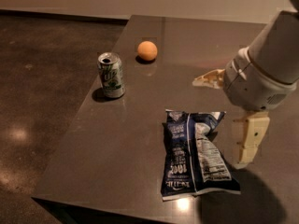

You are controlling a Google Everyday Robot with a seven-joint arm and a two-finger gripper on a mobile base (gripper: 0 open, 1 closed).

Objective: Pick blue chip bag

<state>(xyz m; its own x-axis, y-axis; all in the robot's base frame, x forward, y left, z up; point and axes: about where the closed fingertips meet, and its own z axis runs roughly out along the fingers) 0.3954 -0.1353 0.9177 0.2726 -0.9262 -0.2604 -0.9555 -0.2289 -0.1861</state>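
1. Camera view: the blue chip bag (196, 155) lies flat on the worktop (135, 129), near its front edge.
2. The hand (219, 122) hangs by the bag's upper right corner, fingers spread wide, gripping nothing.

Dark tabletop (140, 171) viewed from above its near edge. The blue chip bag (196, 157) lies flat close to the near edge, right of centre, with its white lettering and nutrition panel facing up and its long side running toward the far edge. The green-and-silver soda can (111, 75) stands upright by the left edge. A round orange object (147, 51) rests farther back, toward the far left corner, apart from the can. The gripper (218, 123) hangs over the right side of the tabletop, just beside the bag's right edge, its two pale fingers (250, 139) spread wide and holding nothing
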